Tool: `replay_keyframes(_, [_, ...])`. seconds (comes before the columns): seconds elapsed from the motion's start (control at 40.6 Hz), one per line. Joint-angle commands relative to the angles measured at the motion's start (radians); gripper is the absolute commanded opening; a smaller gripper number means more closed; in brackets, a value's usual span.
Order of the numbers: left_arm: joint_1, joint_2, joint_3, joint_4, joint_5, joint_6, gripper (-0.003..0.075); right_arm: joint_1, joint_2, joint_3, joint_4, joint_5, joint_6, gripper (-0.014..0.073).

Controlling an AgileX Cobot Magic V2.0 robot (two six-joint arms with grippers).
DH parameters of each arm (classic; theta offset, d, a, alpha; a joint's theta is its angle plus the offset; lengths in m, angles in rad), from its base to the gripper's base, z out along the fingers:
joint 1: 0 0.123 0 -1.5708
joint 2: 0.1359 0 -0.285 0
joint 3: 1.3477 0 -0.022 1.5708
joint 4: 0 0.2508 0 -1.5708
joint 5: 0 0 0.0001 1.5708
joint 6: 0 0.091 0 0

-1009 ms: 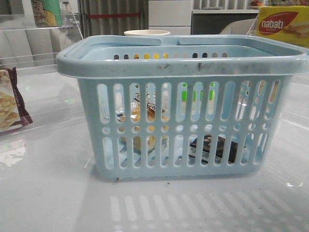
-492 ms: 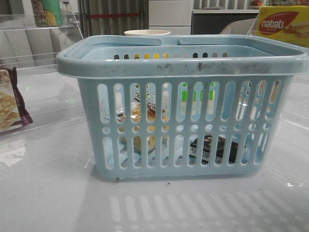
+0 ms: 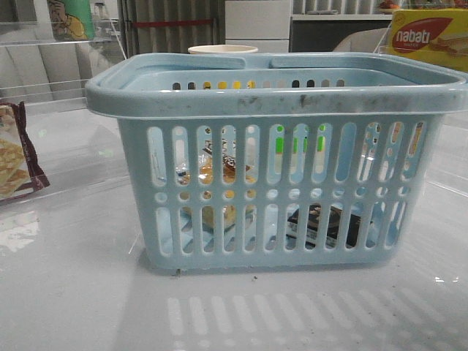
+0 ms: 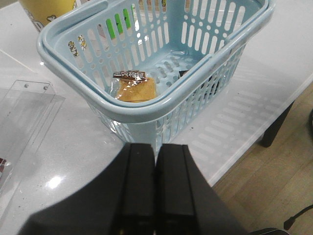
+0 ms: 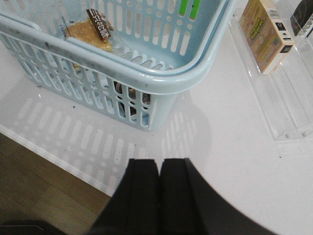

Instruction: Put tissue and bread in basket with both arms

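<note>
The light-blue basket [image 3: 278, 99] stands on the white table. It also shows in the left wrist view [image 4: 146, 105] and the right wrist view [image 5: 161, 78]. The bread [image 3: 216, 172] lies inside it at the left, golden-brown in clear wrap with a dark label, seen in the left wrist view [image 4: 137, 89] and the right wrist view [image 5: 90, 34]. The dark tissue pack [image 3: 325, 223] lies on the basket floor at the right, glimpsed through the slots in the right wrist view [image 5: 128, 93]. My left gripper [image 4: 155, 147] and my right gripper [image 5: 159, 161] are shut and empty, back from the basket.
A maroon-edged bag of crackers [image 3: 16, 157] lies at the left. A yellow-red nabati box [image 3: 428, 36] stands at the back right. A clear acrylic tray [image 5: 283, 98] holds a tan box [image 5: 266, 32]. Another clear tray [image 4: 24, 112] lies beside the basket. The table edge [image 4: 259, 132] is near.
</note>
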Motion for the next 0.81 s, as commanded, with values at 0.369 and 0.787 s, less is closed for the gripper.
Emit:
replay_keyframes(0.369, [-0.006,0.003,-0.029,-0.007,-0.079,-0.001,0.0091,-0.001,0.003,-0.025,-0.015,-0.071,-0.011,0.0055])
replay_keyframes(0.787, [0.395,-0.308,0.256,0.009,-0.402,0.001,0.0091,-0.001,0.003,-0.025,-0.015,-0.071,-0.011,0.0055])
